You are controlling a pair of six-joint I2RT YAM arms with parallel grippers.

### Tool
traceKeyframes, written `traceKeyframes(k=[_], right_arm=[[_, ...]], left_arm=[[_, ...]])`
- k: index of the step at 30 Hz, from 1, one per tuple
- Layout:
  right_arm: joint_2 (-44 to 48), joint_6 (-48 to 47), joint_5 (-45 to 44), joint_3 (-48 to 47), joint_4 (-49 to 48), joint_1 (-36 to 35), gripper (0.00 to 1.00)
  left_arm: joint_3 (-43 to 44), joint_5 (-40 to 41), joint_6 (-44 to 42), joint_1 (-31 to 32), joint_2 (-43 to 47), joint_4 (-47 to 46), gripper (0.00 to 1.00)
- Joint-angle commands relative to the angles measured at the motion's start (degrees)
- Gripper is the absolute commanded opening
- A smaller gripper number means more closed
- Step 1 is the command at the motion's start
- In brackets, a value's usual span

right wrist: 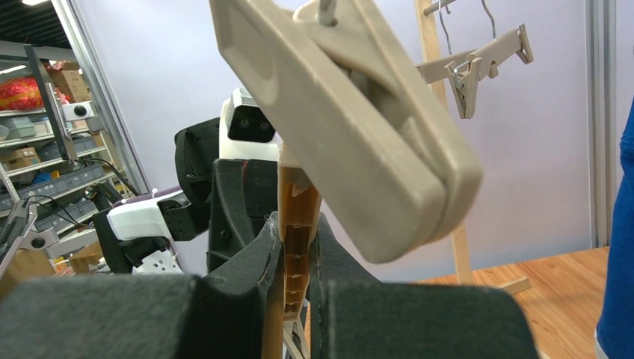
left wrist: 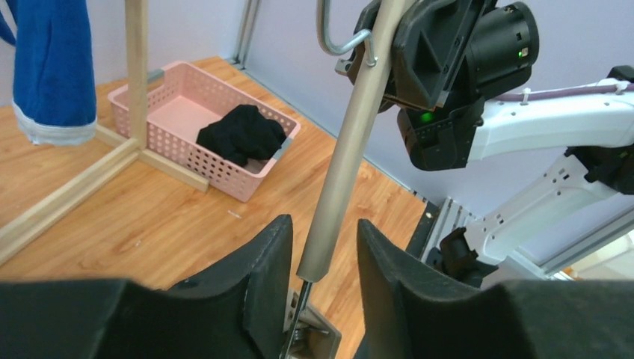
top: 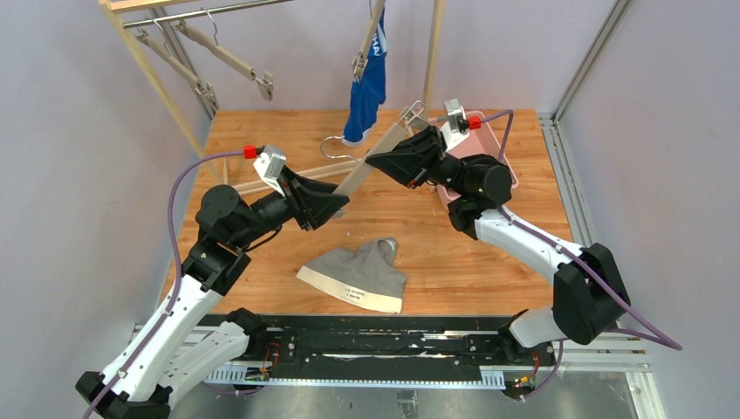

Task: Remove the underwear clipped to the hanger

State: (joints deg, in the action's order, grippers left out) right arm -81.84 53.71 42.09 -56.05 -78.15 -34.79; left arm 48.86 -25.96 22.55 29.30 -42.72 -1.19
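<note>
A beige clip hanger (top: 371,157) hangs tilted between my two grippers, with no cloth on it. My right gripper (top: 397,157) is shut on its bar (right wrist: 293,224), near the middle, beside the hook. My left gripper (top: 336,207) is open; its fingers (left wrist: 258,277) stand on either side of the bar's lower end (left wrist: 329,224) with gaps on both sides. The grey underwear (top: 356,275) with a pale waistband lies flat on the table. The black underwear (left wrist: 241,134) lies in the pink basket (left wrist: 161,90). The blue underwear (top: 366,87) hangs clipped to a hanger on the rack.
A wooden rack (top: 153,78) stands along the back, with empty clip hangers (top: 222,57) at the left. The pink basket (top: 506,166) sits at the back right, mostly behind my right arm. A rack post (left wrist: 136,75) stands left of the basket.
</note>
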Motion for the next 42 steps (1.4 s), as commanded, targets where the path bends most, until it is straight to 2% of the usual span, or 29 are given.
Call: traceKeyframes(k=[1,4,7,8,12,16,19,21,23,24,26,27,31,33,34,38,42], right_arm=[[1.56,-0.15,0.84,-0.07,-2.53,-0.77,0.01],[1.59,-0.1,0.81,0.15,-2.54,-0.78,0.01],[1.52,-0.02,0.65,0.21,-2.69,-0.81,0.0],[1.45,0.06,0.63,0.12,-2.8,-0.79,0.01],[0.8,0.86,0.37,-0.01,-3.91,-0.81,0.0],[0.33,1.73,0.28,-0.15,-4.8,-0.9,0.0],[0.28,1.96,0.07,-0.04,-5.12,-0.98,0.01],[0.28,2.01,0.1,-0.01,-5.04,-0.99,0.0],[0.28,2.0,0.24,-0.01,-4.85,-0.99,0.0],[0.28,2.01,0.27,0.06,-4.59,-0.99,0.01],[0.36,1.73,0.36,0.14,-3.42,-0.98,0.01],[0.37,1.48,0.46,0.17,-2.71,-0.96,0.03],[0.28,0.57,0.84,0.73,-0.81,-0.98,0.43],[0.35,-0.01,0.89,1.28,-0.36,-0.99,0.58],[0.43,-0.34,0.96,1.54,0.01,-0.99,0.62],[0.91,-2.18,2.43,2.2,2.86,-0.99,0.65],[2.5,-6.55,4.31,3.33,9.67,-0.94,0.65]], left_arm=[[1.41,-0.95,-0.41,0.32,-0.04,-3.38,0.42],[1.66,-1.36,-0.57,0.32,-0.18,-3.46,0.37],[1.76,-2.19,-0.49,0.33,-0.53,-3.43,0.16],[1.84,-2.7,-0.2,0.32,-0.84,-3.4,0.15],[1.95,-5.97,1.29,0.32,-2.38,-3.95,0.27],[0.96,-5.44,1.19,0.48,-1.71,-4.71,0.23],[0.82,-6.15,1.03,0.49,-1.42,-4.95,0.25],[0.6,-6.63,0.77,0.5,-1.36,-5.16,0.2],[0.03,-6.56,0.66,0.5,-0.87,-6.31,0.04],[-0.19,-6.34,0.8,0.5,-0.39,-6.82,0.01],[0.06,-6.59,0.79,0.58,0.13,-7.15,0.0],[0.28,-6.47,0.94,0.58,0.36,-7.16,0.0],[1.59,-6.35,2.45,0.58,1.27,-7.08,0.0],[2.14,-5.74,3.68,0.58,1.75,-7.14,0.0],[2.38,-5.62,4.24,0.58,2.05,-7.08,0.0],[4.0,-4.8,5.04,0.59,2.8,-4.58,0.0],[7.23,2.25,-0.55,0.58,4.39,6.65,0.0]])
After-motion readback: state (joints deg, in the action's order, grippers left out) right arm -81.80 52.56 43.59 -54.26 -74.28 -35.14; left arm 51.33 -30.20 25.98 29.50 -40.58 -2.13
